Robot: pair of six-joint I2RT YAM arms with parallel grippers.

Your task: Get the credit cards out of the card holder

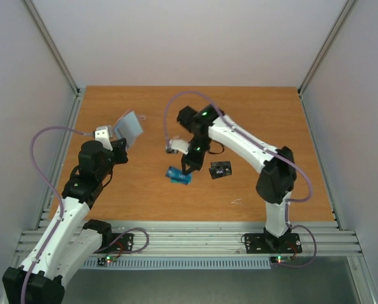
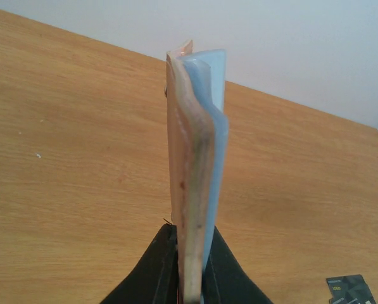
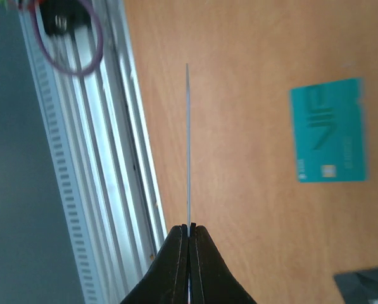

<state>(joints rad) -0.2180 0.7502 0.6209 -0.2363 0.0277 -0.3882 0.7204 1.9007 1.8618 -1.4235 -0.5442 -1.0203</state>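
Note:
My left gripper (image 1: 119, 140) is shut on the card holder (image 1: 130, 125) and holds it above the table's left side. In the left wrist view (image 2: 190, 256) the holder (image 2: 195, 158) stands edge-on, tan-pink outside and light blue inside. My right gripper (image 1: 188, 166) is shut on a thin card, seen edge-on in the right wrist view (image 3: 188, 145) above the jaws (image 3: 189, 231); its colour is unclear. The green card (image 3: 328, 130) lies flat on the table, and shows in the top view (image 1: 181, 177) just below the right gripper. The black card (image 1: 220, 169) lies to its right.
The wooden table (image 1: 271, 126) has grey walls on three sides. A ribbed metal rail (image 1: 195, 240) runs along the near edge, close to the held card in the right wrist view (image 3: 94, 177). The black card also shows in the left wrist view (image 2: 350, 289).

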